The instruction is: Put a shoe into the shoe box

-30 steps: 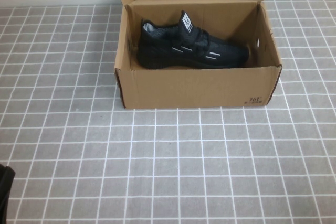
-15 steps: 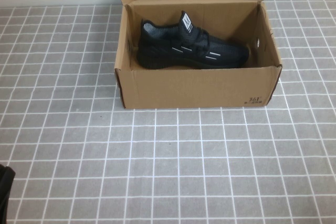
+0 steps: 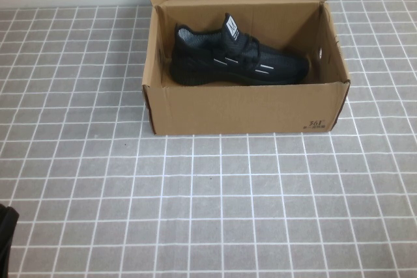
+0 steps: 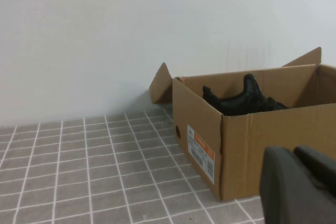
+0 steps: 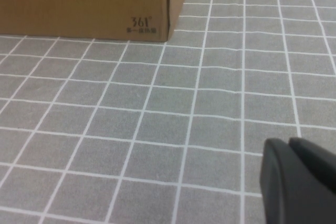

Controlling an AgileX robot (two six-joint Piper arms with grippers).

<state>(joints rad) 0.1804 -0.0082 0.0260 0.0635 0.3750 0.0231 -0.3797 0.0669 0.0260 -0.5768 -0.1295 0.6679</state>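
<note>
The black knit shoe (image 3: pixel 234 60) lies on its sole inside the brown cardboard shoe box (image 3: pixel 244 109), heel to the left, toe to the right. The box stands at the back middle of the table with its lid folded back. The left wrist view shows the box (image 4: pixel 262 150) from the side with the shoe's top (image 4: pixel 241 98) above its rim. The right wrist view shows the box's front corner (image 5: pixel 105 3) with the "361" print. My left gripper (image 4: pixel 294 153) is shut and empty, parked at the table's near left corner (image 3: pixel 5 239). My right gripper (image 5: pixel 290 144) is shut and empty, low over the tiles, out of the high view.
Grey tiled table top (image 3: pixel 208 206) with white grid lines spreads around the box. A plain white wall (image 4: pixel 131 35) stands behind the box. An orange and white label (image 4: pixel 201 153) is on the box's left end.
</note>
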